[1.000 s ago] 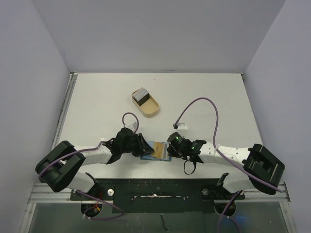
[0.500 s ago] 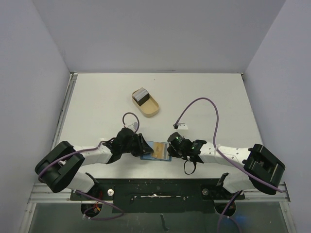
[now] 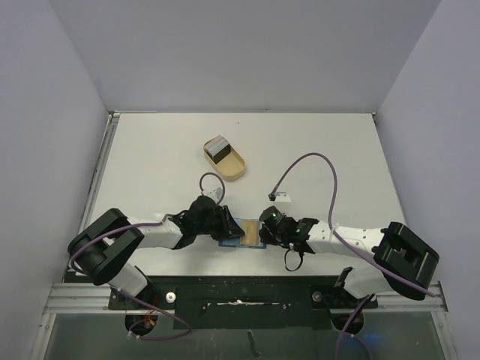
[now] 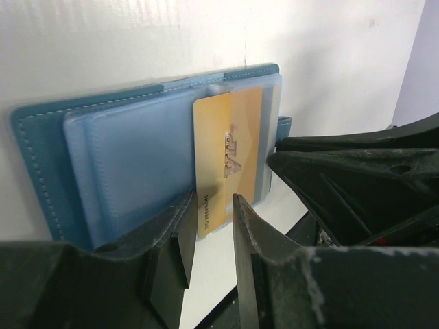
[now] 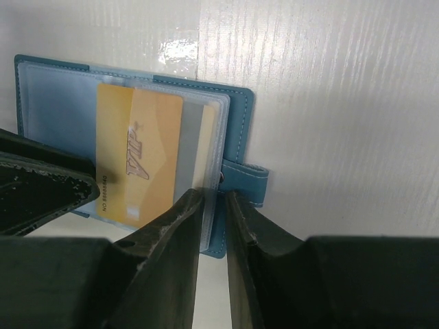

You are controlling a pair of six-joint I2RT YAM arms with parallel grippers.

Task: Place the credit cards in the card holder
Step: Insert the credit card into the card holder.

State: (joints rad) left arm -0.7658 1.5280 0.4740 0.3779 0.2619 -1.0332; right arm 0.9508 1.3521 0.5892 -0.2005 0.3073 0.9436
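Left claw [image 4: 214, 229] slid nearer right claw [image 5: 214, 205]; both narrowly parted, grip unclear, over glossy gold card [image 4: 230, 157] in stitched teal holder [image 4: 41, 157].

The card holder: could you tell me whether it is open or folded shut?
Open: the card holder lies spread flat, its clear inner pockets facing up and its snap tab unfastened.

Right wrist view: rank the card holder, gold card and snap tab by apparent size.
1. card holder, largest
2. gold card
3. snap tab, smallest
All three lie flat together, so nearness hardly skews the order.
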